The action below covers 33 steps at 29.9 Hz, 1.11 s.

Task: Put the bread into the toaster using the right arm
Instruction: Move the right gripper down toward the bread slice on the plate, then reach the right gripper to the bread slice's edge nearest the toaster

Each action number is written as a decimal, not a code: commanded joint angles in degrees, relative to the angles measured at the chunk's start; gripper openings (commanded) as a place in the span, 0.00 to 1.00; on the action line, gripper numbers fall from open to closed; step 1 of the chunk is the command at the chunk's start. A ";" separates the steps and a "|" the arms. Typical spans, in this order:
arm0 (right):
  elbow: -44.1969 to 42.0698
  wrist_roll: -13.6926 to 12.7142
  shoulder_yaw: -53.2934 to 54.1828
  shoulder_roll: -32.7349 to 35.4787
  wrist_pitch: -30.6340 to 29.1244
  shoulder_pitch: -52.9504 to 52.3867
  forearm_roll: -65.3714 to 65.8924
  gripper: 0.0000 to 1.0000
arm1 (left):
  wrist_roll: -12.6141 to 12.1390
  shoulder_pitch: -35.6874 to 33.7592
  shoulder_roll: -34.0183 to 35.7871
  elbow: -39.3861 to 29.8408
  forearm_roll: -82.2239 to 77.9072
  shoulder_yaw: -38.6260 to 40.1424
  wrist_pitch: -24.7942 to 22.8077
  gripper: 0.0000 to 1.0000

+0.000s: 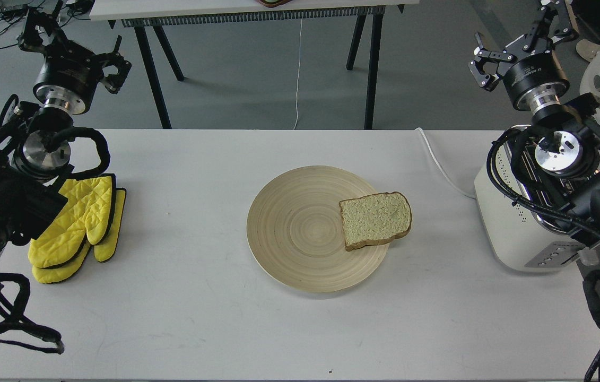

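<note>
The white table [199, 318] carries everything. At its right end stands the toaster [512, 233], partly hidden by the right arm [559, 154]. Left of the toaster sits the round plate [289, 228], and the bread [375, 219] lies flat on the plate's toaster-side rim. A good pickup would bring the right gripper [512, 37] down over the slice's overhanging edge. That gripper hangs high beyond the toaster, prongs spread wide, empty, touching nothing.
</note>
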<state>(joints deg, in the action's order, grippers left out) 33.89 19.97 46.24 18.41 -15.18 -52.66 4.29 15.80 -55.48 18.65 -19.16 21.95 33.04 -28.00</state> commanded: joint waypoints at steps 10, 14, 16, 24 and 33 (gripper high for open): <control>30.52 -3.62 -20.22 20.25 17.20 -0.69 16.36 1.00 | -0.07 0.11 -0.28 0.00 -0.06 0.00 0.00 1.00; 38.42 -3.97 -26.45 24.47 17.20 -0.08 19.25 0.99 | -0.16 0.11 -0.28 0.00 -0.06 0.00 0.00 1.00; 41.16 -4.06 -30.49 25.44 17.90 0.01 22.15 0.98 | -0.16 0.11 -0.37 0.00 -0.06 0.00 0.00 1.00; 45.21 -5.20 -41.05 24.75 29.50 2.12 32.44 0.89 | -0.07 0.11 -0.46 0.00 -0.06 0.00 0.00 1.00; 37.66 -5.03 -40.01 18.95 30.82 9.24 32.18 0.84 | -0.07 0.11 -0.46 0.00 -0.06 0.00 0.00 1.00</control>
<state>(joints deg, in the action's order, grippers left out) 74.81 14.57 5.68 38.99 15.54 -45.09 36.86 15.74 -55.37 18.19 -19.16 21.88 33.05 -27.99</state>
